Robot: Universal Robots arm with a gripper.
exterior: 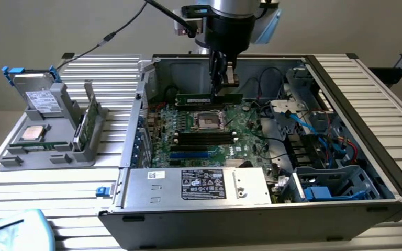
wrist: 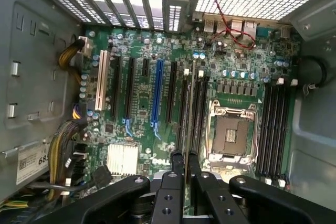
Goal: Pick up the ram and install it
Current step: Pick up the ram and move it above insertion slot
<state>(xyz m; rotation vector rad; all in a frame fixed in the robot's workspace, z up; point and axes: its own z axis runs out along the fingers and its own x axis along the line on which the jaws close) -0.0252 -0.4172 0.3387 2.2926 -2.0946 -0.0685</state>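
Holding ram (exterior: 199, 98) in end effector (exterior: 226, 86), above motherboard (exterior: 246, 130)

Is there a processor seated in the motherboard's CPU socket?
No, the CPU socket shows bare dark contacts inside its metal frame, with no silver chip in it.

The ram (exterior: 195, 98) is green with a pale label. The gripper (exterior: 224, 89) is black. The big board (wrist: 142, 103) is green too, with one blue slot (wrist: 156, 90), one white slot (wrist: 101, 80) and many black ones. Thin wires (wrist: 231, 30) are red. The counter (exterior: 47, 183) has pale stripes.
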